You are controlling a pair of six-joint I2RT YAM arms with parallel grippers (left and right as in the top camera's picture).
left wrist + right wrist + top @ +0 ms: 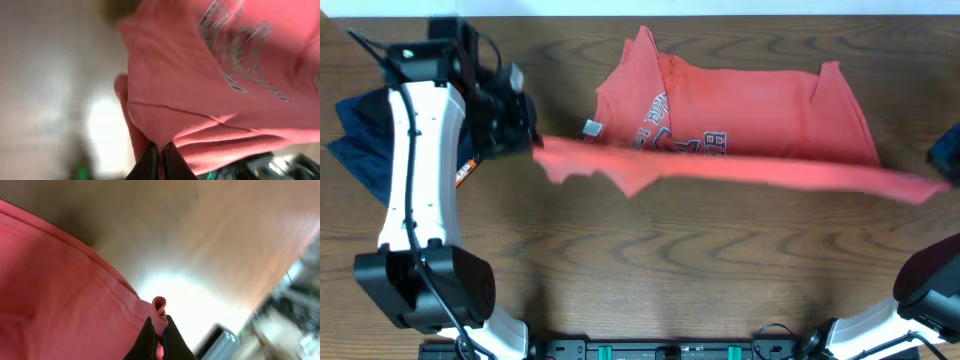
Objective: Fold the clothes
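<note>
Coral-red short-sleeved cotton T-shirt (750,105) lies on the brown wooden table (650,270), its near long edge lifted and stretched taut. Left gripper (161,152) and right gripper (159,330) are each clamped on that edge. Probably still being spread out; nothing lies folded flat yet.

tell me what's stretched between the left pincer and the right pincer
A raised edge of the coral-red T-shirt spans that stretch, pulled straight; the overhead view shows this. The left pincer and the right pincer each pinch one end.
</note>
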